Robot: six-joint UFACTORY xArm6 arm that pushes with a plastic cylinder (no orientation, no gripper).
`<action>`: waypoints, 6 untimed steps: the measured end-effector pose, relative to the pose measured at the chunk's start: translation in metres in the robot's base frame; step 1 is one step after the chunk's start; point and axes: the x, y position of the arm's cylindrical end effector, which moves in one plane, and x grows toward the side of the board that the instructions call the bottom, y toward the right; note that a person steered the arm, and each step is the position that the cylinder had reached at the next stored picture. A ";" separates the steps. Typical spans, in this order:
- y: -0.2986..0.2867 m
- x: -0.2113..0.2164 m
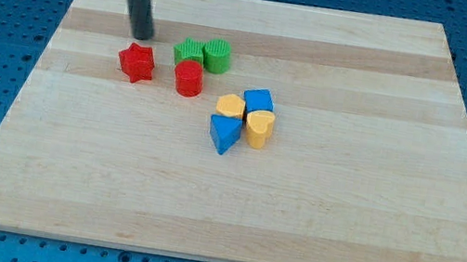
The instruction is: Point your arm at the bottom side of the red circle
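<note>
The red circle (189, 78) is a short red cylinder standing left of the board's middle, toward the view's top. A red star block (136, 62) lies to its left. My tip (143, 38) rests on the board just above the red star, up and to the left of the red circle and apart from it. The dark rod rises from the tip toward the view's top edge.
A green star block (189, 52) and a green round block (217, 55) sit just above the red circle, touching it. Below right is a cluster: yellow block (231, 106), blue cube (259, 101), yellow heart block, blue triangle block (224, 133). The wooden board (342, 214) lies on a blue perforated table.
</note>
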 end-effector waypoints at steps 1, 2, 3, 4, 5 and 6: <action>-0.038 0.021; -0.038 0.088; -0.007 0.140; 0.072 0.145; 0.128 0.137; 0.138 0.135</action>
